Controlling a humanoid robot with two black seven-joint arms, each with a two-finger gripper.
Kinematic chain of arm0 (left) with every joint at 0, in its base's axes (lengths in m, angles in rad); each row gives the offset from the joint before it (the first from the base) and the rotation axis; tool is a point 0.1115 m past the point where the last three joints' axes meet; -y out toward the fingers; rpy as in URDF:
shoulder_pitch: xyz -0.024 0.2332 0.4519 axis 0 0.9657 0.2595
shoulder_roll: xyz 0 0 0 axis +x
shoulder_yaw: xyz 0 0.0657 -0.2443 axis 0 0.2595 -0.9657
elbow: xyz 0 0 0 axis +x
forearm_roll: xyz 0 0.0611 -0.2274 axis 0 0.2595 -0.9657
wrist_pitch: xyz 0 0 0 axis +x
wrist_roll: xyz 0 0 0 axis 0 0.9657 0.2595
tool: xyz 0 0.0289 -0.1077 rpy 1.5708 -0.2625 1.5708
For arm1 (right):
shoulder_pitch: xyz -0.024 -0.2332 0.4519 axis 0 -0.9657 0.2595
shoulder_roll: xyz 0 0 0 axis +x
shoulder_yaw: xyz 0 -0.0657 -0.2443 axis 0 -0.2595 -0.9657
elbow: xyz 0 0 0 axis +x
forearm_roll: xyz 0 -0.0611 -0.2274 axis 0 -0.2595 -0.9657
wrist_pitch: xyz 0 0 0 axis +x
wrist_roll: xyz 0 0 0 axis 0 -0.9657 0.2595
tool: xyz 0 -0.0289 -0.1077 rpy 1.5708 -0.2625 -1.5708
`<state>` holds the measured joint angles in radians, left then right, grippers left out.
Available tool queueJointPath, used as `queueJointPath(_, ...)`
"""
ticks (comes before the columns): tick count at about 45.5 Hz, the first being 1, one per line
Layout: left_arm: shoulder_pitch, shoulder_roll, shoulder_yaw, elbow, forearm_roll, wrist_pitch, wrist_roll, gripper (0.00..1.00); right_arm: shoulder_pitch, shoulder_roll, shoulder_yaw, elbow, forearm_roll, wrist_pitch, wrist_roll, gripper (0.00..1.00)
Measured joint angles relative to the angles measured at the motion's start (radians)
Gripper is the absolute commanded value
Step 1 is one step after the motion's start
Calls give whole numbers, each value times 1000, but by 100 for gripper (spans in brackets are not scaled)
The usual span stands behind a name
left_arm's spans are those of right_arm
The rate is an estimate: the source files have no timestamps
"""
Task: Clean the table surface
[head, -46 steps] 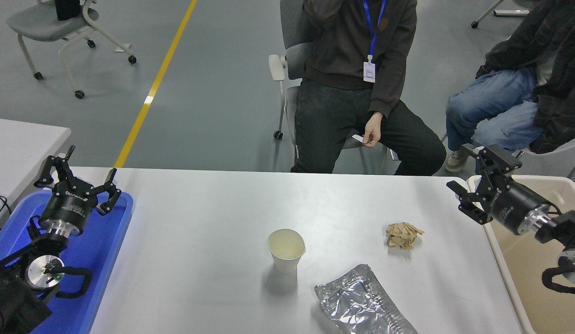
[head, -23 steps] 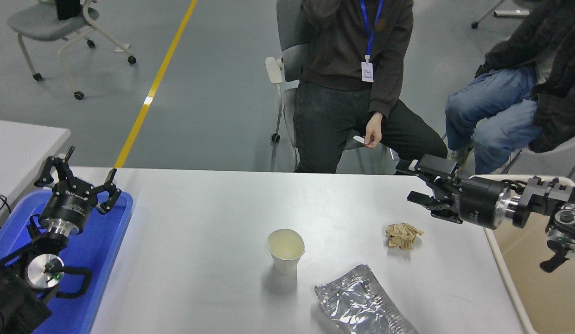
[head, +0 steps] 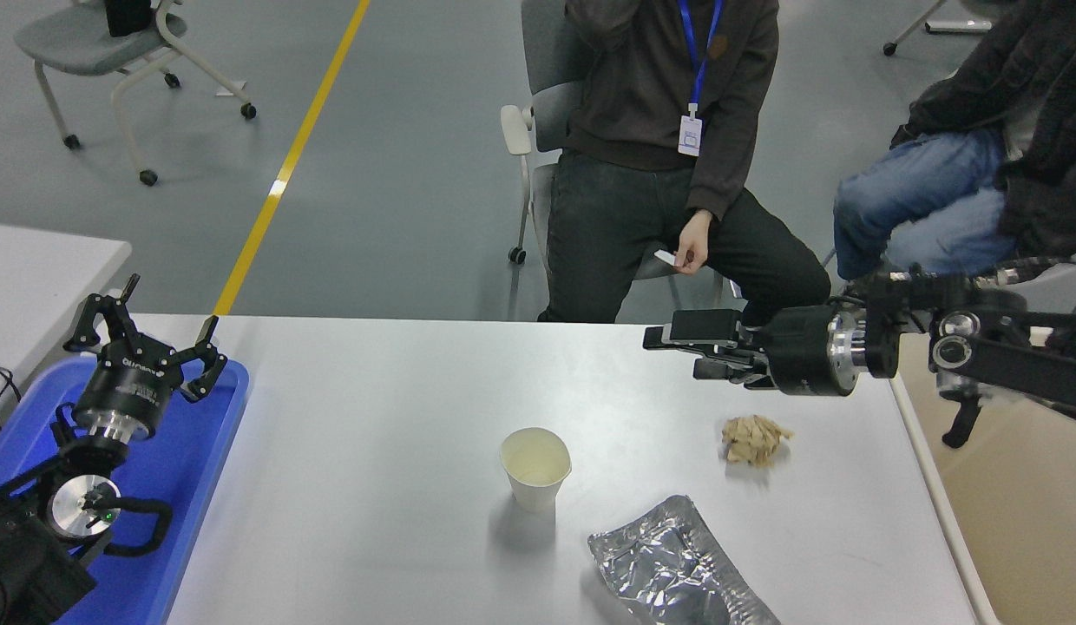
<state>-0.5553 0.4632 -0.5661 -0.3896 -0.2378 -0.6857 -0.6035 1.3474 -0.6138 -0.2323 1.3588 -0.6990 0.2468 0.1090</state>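
Meanwhile, in the head view, the right black tool [head: 677, 351] has been carried leftward from the beige bin at the right edge over the wide, matte grey-white table surface [head: 399, 408], and it is now held above the far half of that surface, just beyond the crumpled brown paper wad [head: 754, 439]. Its wrist has been rolled so that the tool slants downward, pointing left, with the forearm stretched in from the right edge. The tool's fingers are seen parted, one above the other, with nothing between them. From this a reach toward the litter is judged to be under way, though which piece is aimed at cannot be told; nothing has yet been removed.

On the surface three pieces of rubbish are left untouched: the paper wad near the right side, the white paper cup [head: 535, 469] standing upright near the middle, and the creased silver foil bag [head: 677, 569] lying flat at the near edge. The left black tool [head: 147, 347] is parked over the blue plastic tray [head: 200, 486] at the lower left, its fingers spread wide. Two seated people [head: 668, 165] are seen beyond the far edge.
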Motion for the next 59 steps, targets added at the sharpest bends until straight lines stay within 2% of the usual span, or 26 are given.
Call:
queueJointPath(13, 0, 0, 0, 0, 0, 0, 0, 100, 83, 196, -170, -94, -6, 2, -24, 99)
queueJointPath(33, 0, 0, 0, 0, 0, 0, 0, 100, 95, 437, -309, -264, 2, 0, -41, 98)
queueJointPath(45, 0, 0, 0, 0, 0, 0, 0, 100, 87, 543, -342, -348, 10, 2, -42, 98)
queueJointPath(59, 0, 0, 0, 0, 0, 0, 0, 100, 64, 597, -363, -421, 12, 1, -43, 97)
